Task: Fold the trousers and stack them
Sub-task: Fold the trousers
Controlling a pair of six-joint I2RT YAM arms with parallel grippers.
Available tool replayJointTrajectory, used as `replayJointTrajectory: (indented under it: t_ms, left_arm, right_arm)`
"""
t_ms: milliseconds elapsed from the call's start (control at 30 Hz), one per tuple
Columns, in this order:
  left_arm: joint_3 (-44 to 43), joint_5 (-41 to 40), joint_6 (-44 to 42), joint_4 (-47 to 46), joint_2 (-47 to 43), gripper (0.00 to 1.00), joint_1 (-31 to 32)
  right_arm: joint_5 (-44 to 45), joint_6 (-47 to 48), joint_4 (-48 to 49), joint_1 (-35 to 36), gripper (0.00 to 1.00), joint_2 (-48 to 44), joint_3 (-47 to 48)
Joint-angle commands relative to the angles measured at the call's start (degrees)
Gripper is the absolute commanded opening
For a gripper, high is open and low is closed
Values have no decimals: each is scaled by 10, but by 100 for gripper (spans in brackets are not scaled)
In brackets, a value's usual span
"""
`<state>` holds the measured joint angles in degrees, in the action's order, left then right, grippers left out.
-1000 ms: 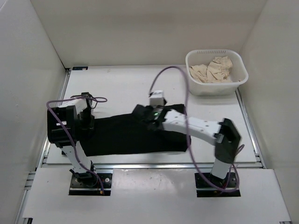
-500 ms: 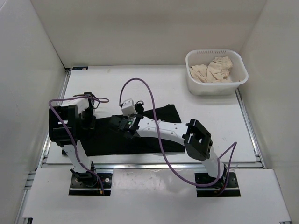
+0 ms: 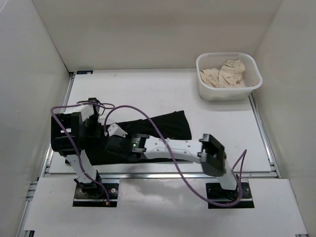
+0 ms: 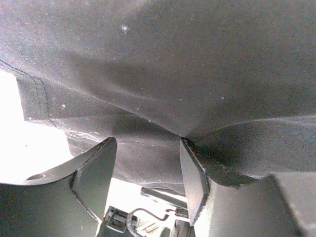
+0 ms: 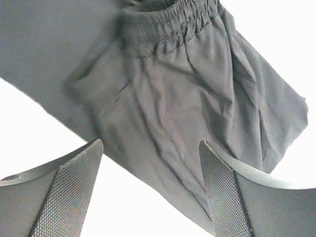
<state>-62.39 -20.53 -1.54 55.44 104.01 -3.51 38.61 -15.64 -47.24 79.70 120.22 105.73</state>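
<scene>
The main danger is at the left gripper [image 4: 145, 148]. Its jaws stand about half apart, and a crease of the trousers [image 4: 173, 59] runs to the tip of one finger [image 4: 190, 158]. I cannot tell if the cloth is only resting there or is caught. If this arm pulls away with the cloth hooked, it could drag the layers out of line. The right gripper [image 5: 150, 148] is wide open and holds nothing, hovering above the cloth. If it closes on the top layer alone, lifting would spoil the fold. Its purple cable [image 3: 148, 118] loops over the garment and may brush it.

The trousers [image 3: 163, 123] lie lengthwise across the near part of the table [image 3: 148, 89], partly under both arms. They are matte black and soft (a few lint specks show), with a gathered elastic waistband [image 5: 173, 22] and shallow wrinkles.
</scene>
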Motion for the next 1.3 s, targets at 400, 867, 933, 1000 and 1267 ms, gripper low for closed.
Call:
replayJointTrajectory:
  t_ms: [400,867,933,1000,1267]
  left_arm:
    - [-64,13,15,20,-49,76,-2]
    - [-24,16,15,16,-39,78,-24]
    - [-24,16,15,16,-39,78,-24]
    - [-24,16,15,16,-39,78,-24]
    - [-24,22,15,16,-34,78,-29]
  right_arm:
    - [-94,12,155,-87,50,-199,-223]
    - [-151,96,197,-92,67,24,-47]
    - [-156,96,197,-92,67,41,-32]
    - [-143,80,197,-99,62,53,-25]
    - [-164,58,189,-114,31,85,8]
